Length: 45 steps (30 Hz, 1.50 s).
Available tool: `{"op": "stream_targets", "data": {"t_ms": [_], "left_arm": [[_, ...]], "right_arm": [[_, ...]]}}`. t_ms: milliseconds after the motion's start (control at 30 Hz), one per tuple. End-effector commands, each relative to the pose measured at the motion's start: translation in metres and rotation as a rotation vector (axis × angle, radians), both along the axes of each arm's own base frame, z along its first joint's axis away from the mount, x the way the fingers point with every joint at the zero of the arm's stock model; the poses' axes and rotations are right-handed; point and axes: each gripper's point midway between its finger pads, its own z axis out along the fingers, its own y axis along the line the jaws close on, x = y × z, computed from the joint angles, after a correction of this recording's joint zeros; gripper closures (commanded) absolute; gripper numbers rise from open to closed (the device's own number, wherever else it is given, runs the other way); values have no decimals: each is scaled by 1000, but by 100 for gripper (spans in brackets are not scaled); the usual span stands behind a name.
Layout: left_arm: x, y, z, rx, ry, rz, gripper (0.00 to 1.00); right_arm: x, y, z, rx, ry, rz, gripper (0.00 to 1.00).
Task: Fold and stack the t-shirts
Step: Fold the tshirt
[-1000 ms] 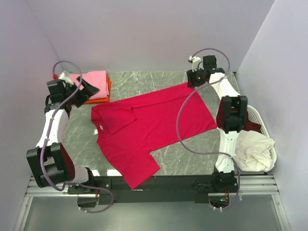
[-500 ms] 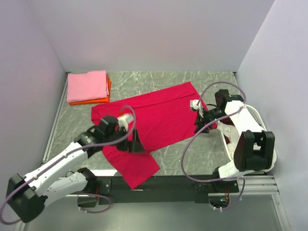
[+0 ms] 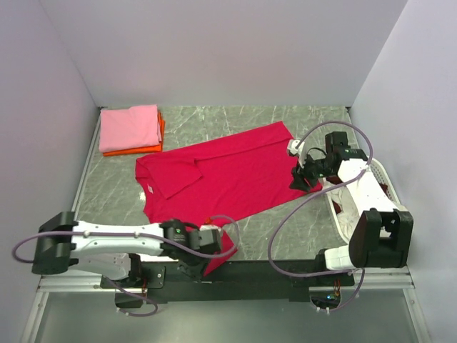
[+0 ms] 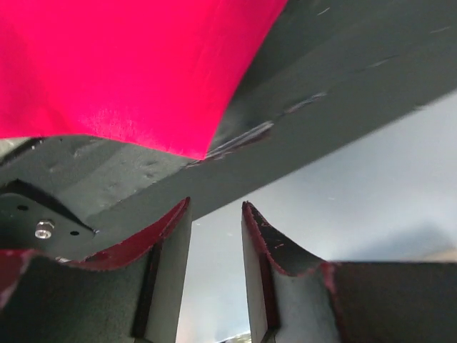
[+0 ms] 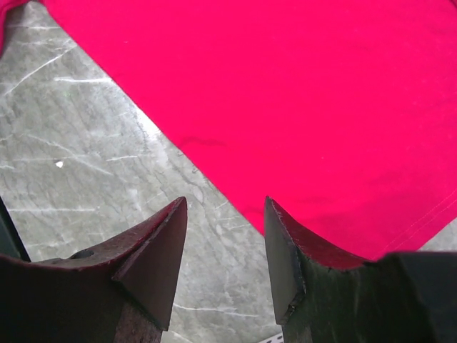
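At the near edge, the left gripper (image 4: 216,207) is reaching low along the black frame rail (image 4: 107,179) toward the corner of the crimson red short-sleeved fabric t-shirt (image 3: 228,175). Its jaws are standing slightly apart with nothing between them, and the hem corner is drooping over the lip of the grey marble counter (image 3: 107,186) just ahead of the tips. The rest of the shirt is lying flat across the middle of the counter, its far side already folded in and one sleeve flipped over near the collar. Further back on the right, the right gripper (image 5: 224,204) is hovering over the shirt's right edge where cloth meets bare marble, its jaws also apart and empty. The step appears to be the grasp for this shirt's next fold. Each gripper is probably needing to close on its own bit of hem before lifting, with the left one catching only the hanging corner and not the rail. At the far left, a pink folded t-shirt (image 3: 130,127) is resting on an orange folded t-shirt (image 3: 132,151), waiting as the stack.
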Motion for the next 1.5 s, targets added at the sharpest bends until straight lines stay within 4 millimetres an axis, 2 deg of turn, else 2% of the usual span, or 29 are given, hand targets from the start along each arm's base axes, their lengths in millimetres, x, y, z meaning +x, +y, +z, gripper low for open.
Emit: {"op": "stream_targets", "data": {"t_ms": [0,67,233,400,567,667,767,800,900,967,1067,1200,1233,1333,1367,1433,1467], "left_arm": [[0,4,-6,88,-57,19,60],[3,3,-13,118,-80,14,60],[13,-10,-17,127,-131,-10,60],[15,-21,-34,165,-134,-59,59],[18,-7,-46,260,-144,-69,59],[18,0,-49,292,-148,-58,63],[17,3,-52,310,-141,-63,77],[17,2,-52,309,-141,-63,85],[24,-1,-40,298,-177,-60,100],[31,-10,-26,264,-213,-47,100],[49,-10,-8,238,-263,-15,100],[78,-11,14,155,-298,70,100],[81,-14,19,123,-294,77,100],[92,-13,36,61,-305,102,100],[94,-10,38,62,-307,107,100],[98,-1,40,75,-311,135,100],[100,9,40,92,-309,158,100]], "right_arm": [[7,-2,-2,6,1,-29,46],[7,-3,-4,2,10,-30,46],[4,-2,-7,6,23,-24,47],[4,-3,-9,5,31,-23,47],[2,-3,-10,7,33,-21,47],[1,-3,-9,11,37,-17,47],[1,-3,-8,12,34,-17,48],[2,-4,-7,12,31,-18,48],[2,-5,-4,4,22,-18,48],[3,-10,-4,-26,13,-22,48],[10,-22,-5,-96,-22,-32,49],[15,-60,-29,-304,-67,62,48],[14,-67,-36,-353,-91,144,48],[17,-82,-54,-450,-88,247,48],[20,-81,-57,-458,-80,273,48],[25,-86,-61,-507,-73,285,49],[28,-84,-66,-527,-65,299,50]]}}
